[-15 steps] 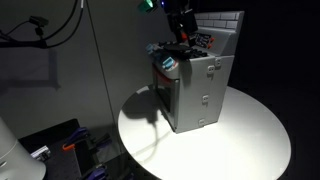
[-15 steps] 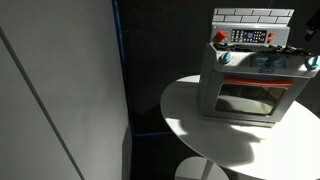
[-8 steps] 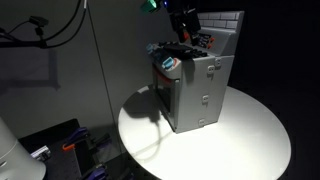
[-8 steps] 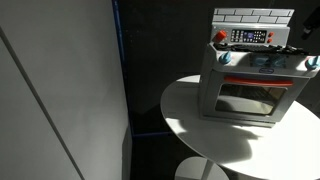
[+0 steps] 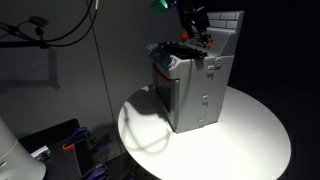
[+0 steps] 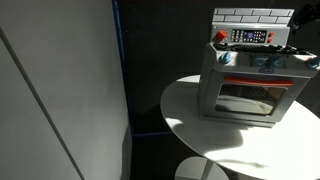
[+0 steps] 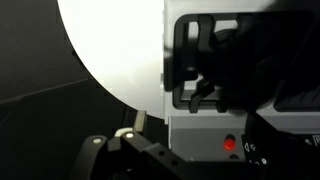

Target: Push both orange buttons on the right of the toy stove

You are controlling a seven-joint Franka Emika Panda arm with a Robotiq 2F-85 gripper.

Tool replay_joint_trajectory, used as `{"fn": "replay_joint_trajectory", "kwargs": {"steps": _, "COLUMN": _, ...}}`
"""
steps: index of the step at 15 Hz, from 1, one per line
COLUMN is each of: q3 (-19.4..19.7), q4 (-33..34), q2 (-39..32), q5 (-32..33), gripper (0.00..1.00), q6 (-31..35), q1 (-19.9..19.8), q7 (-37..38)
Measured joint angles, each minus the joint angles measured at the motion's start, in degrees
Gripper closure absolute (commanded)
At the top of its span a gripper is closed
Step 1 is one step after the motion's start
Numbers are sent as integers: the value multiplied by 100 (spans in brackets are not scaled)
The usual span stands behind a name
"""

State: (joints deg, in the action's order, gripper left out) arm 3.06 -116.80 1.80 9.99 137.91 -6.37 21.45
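Jaws too dark to read, open or closed. Gripper (image 5: 195,24) hangs top centre above toy stove (image 5: 200,95) on white table (image 5: 255,140). Orange button (image 7: 230,143) lower right in wrist view.

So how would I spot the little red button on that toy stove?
Find the round white table; the grey toy stove stands on it, with a white tiled back panel. Just under that panel, at the left end of the dark control strip in an exterior view, sits the red button: small, round, and far brighter than the grey plastic around it.
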Motion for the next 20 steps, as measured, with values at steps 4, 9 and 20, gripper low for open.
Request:
{"fn": "replay_joint_trajectory", "kwargs": {"steps": 4, "q3": 5, "q4": 349, "q2": -272, "q5": 0, "gripper": 0, "q6": 1, "q1": 30, "q7": 151}}
{"fn": "replay_joint_trajectory", "kwargs": {"steps": 9, "q3": 40, "q4": 649, "q2": -587, "q5": 1, "gripper": 0, "q6": 0, "q1": 51, "q7": 386}}
{"fn": "replay_joint_trajectory", "kwargs": {"steps": 20, "q3": 239, "q4": 1081, "q2": -1043, "q5": 1, "gripper": 0, "q6": 0, "q1": 191, "q7": 801}}
